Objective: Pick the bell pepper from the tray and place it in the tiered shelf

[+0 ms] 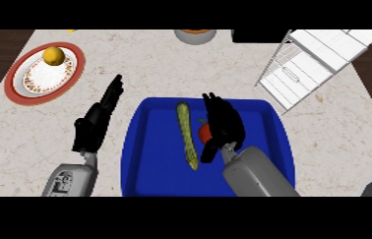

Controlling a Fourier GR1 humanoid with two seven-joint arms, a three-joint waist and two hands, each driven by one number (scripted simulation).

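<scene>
A red bell pepper [205,131] lies in the blue tray [156,134], mostly hidden behind my right hand [224,122]. That hand hovers over the tray with fingers straight and pointing away, its thumb low beside the pepper; it does not curl round it. A long green vegetable [187,134] lies just left of the pepper. The white wire tiered shelf [312,66] stands at the back right. My left hand [98,120] rests open on the counter left of the tray, fingers pointing up.
A red-rimmed plate [33,85] with a yellow fruit [52,55] sits at the far left. A grey bowl [195,35] stands at the back edge, next to a dark appliance [258,35].
</scene>
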